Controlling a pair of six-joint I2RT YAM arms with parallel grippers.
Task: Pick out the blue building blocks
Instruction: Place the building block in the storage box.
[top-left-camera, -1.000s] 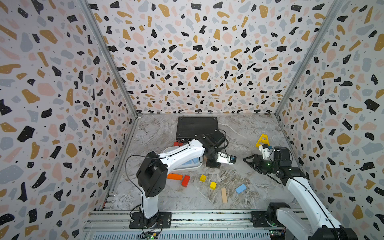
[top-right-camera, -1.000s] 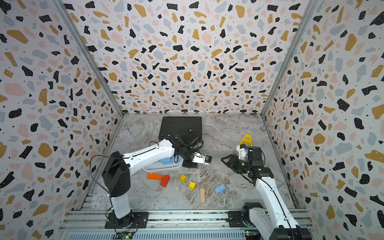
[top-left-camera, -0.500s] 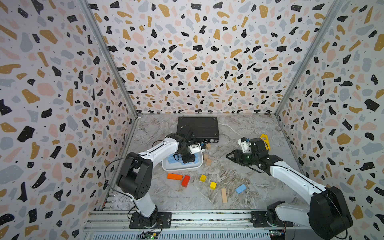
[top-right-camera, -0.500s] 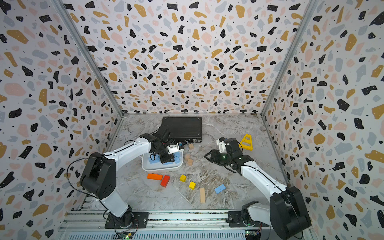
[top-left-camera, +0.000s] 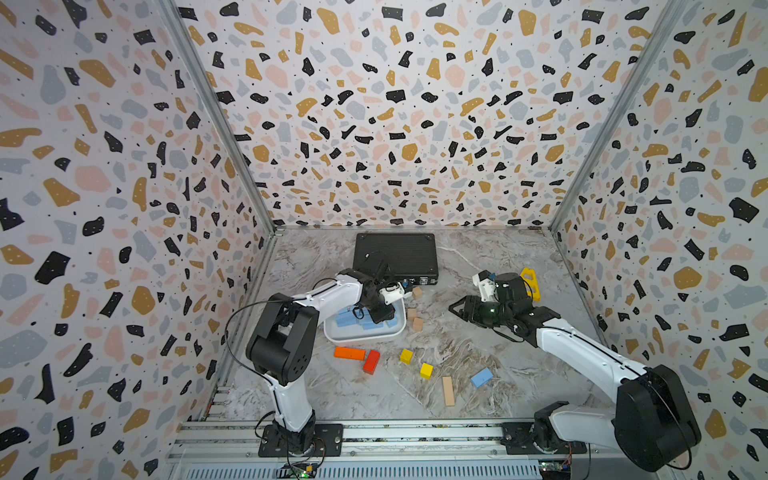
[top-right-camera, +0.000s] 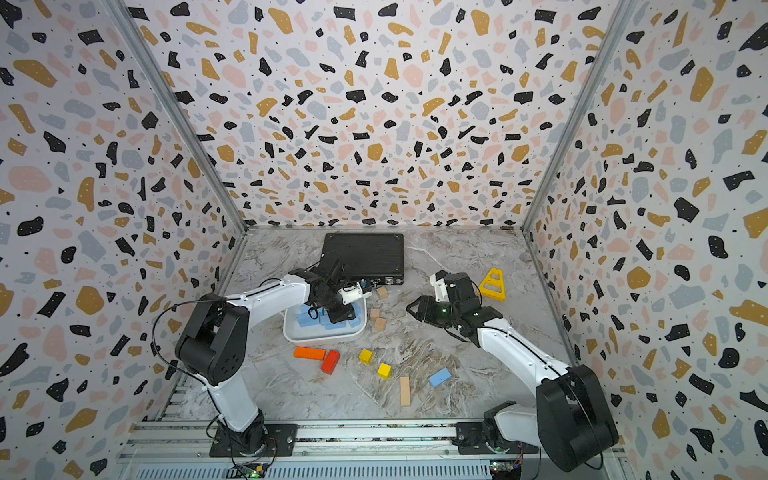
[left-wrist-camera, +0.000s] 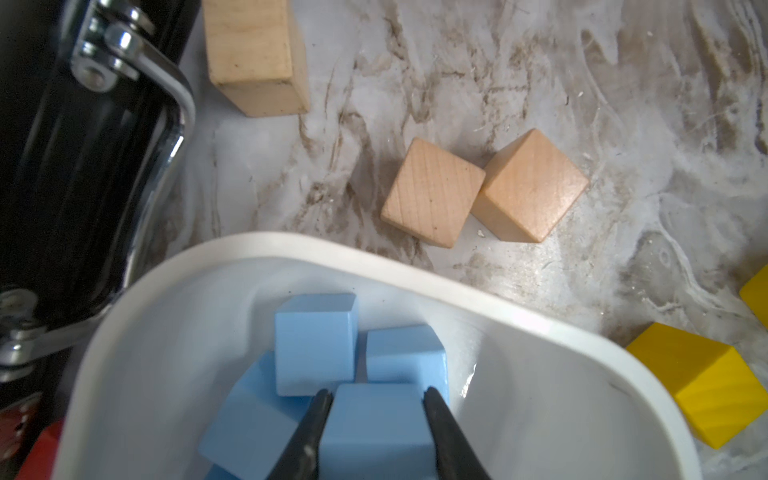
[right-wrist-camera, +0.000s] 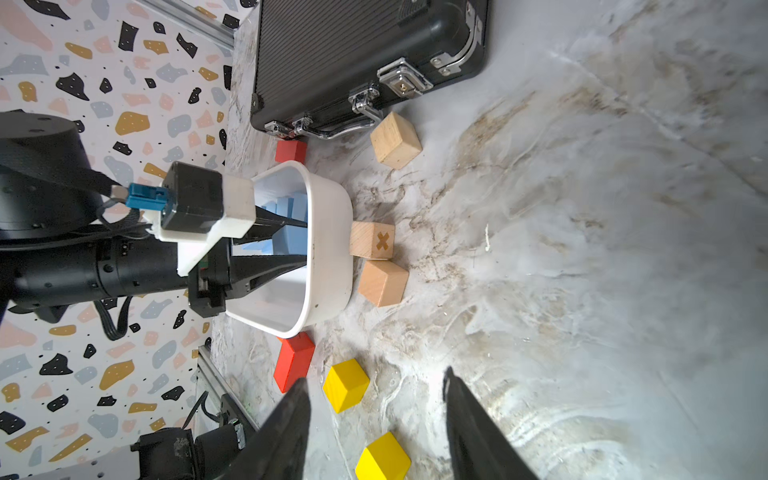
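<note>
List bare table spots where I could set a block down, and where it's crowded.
Free: back left, between case and wall; back right corner, behind triangle; front, between orange bar and rail. Crowded: around tub, where left gripper holds a blue cube, with tan cubes, red bar, yellow cubes close by.

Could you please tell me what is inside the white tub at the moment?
The white tub holds several blue building blocks, piled loosely. The left gripper reaches in, closed on one blue block. The arm and upper blocks cover the rest, so no exact count.
</note>
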